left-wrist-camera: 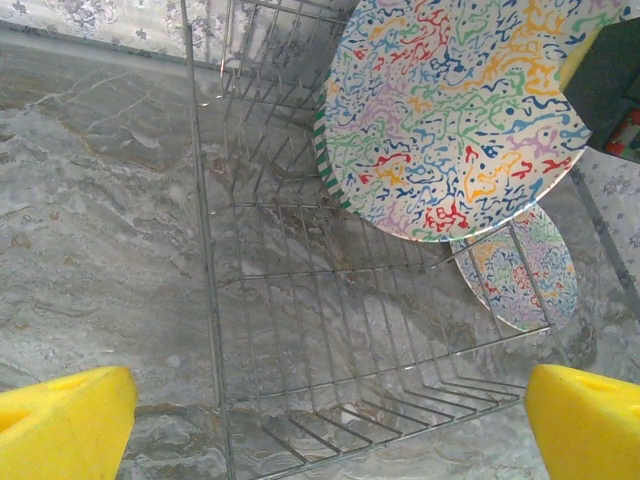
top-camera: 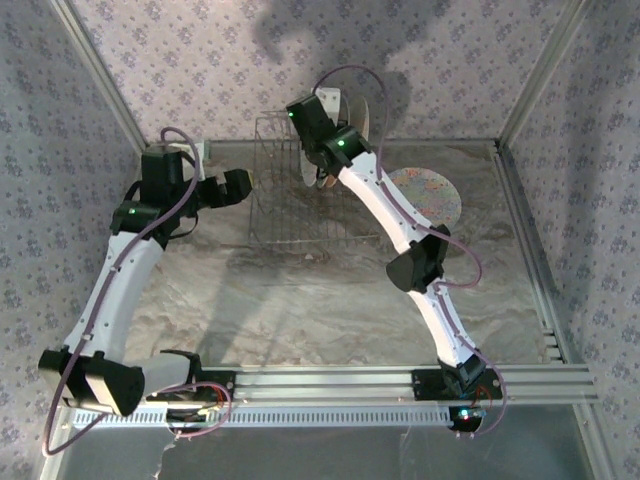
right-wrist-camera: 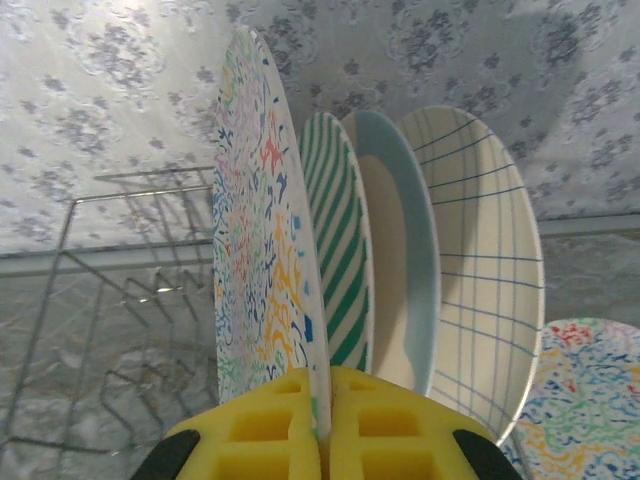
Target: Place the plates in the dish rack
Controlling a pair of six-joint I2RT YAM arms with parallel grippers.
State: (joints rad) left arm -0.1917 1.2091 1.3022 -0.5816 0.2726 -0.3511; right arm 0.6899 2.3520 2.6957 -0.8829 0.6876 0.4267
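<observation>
A wire dish rack (top-camera: 285,195) sits on a grey marbled counter (top-camera: 300,310), close to the far edge and about midway along it; four plates stand on edge at the rack's far end, packed side by side. In the right wrist view, the right end effector (right-wrist-camera: 325,405) has its yellow fingers pressed onto the rim of a mosaic plate (right-wrist-camera: 265,250), pinching it upright; whether that plate's lower rim rests between the prongs cannot be told. Just beside it stands a green-striped plate (right-wrist-camera: 340,250); next comes a blue-rimmed plate (right-wrist-camera: 400,230); last in the row is a grid-lined plate (right-wrist-camera: 490,260). A second mosaic plate (top-camera: 430,195) lies flat on the counter, just right of the rack, toward the far right corner. The left end effector (top-camera: 240,185) hovers at the rack's left side; its yellow fingers (left-wrist-camera: 60,420) are spread wide apart, with the rack's wire floor seen between them.
</observation>
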